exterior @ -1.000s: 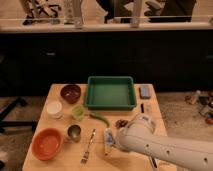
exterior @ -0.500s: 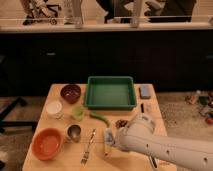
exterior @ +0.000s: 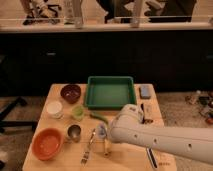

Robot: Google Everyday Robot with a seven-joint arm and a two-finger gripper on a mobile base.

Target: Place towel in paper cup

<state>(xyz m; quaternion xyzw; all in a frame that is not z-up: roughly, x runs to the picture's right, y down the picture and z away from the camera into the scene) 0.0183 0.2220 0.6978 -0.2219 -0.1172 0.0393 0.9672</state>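
Thin pale blue-grey cloth towel [exterior: 101,131], bunched small above the pale wooden counter [exterior: 65,163] between a shiny metal cup [exterior: 74,132] and the white arm's claw [exterior: 104,135], pressed together right at the cloth; pinching it. Likely handles light, soft and limp. Best taken at a raised fold, then stuffed into the short white paper cup [exterior: 54,108], well apart beyond the metal cup.

Matt wooden table [exterior: 120,161]; shiny metal cup [exterior: 74,132]; smooth plastic tray [exterior: 110,93]; pincer [exterior: 102,132] mid-table, beside fork [exterior: 89,147].
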